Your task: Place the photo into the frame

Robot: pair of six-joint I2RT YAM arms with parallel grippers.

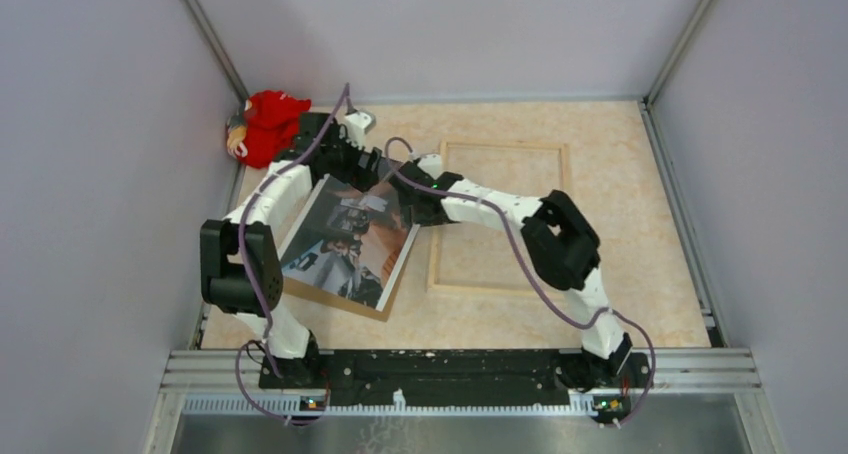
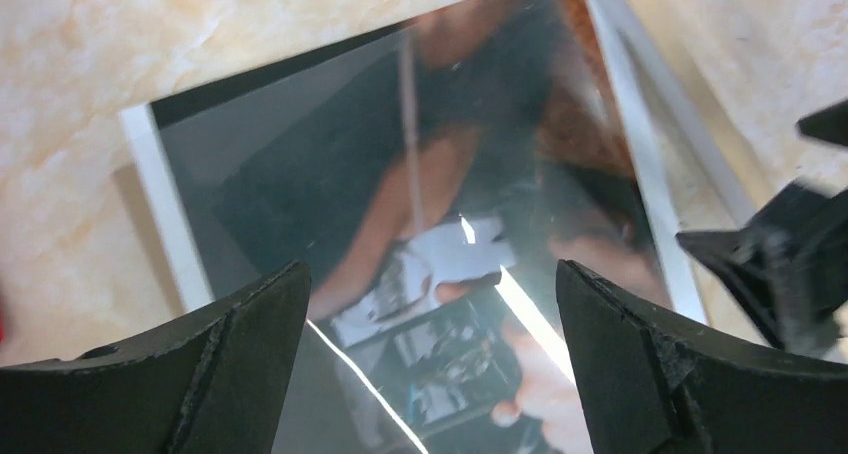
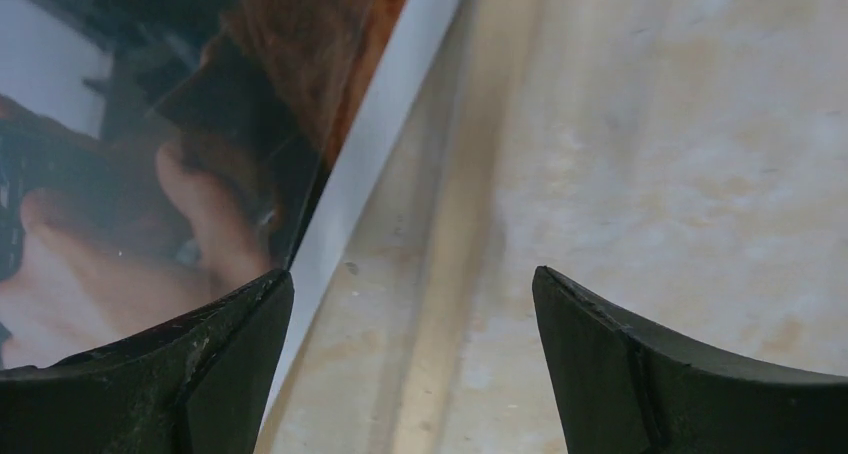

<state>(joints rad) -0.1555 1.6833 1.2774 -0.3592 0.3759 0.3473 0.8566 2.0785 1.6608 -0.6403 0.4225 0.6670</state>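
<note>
Two grippers hang open over the far right corner of the photo (image 1: 350, 242), which lies face up on a brown backing board (image 1: 340, 302) at the left of the table (image 1: 640, 274). It is not yet in the frame (image 1: 505, 146), which lies just beside it to the right, wood back upward. The left gripper (image 2: 430, 274) stands with fingers spread wide over the glossy print, nothing between them. The right gripper (image 3: 410, 274), equally wide and empty, straddles the print's white-bordered right edge, with bare table under its other finger. The print lies left of the frame with its edges on a slant to the frame's rails, so the coming move probably calls for a slide to the right and a turn to square it. The right arm sits nearer the frame. A red toy (image 1: 268, 126) rests in the far left corner.
</note>
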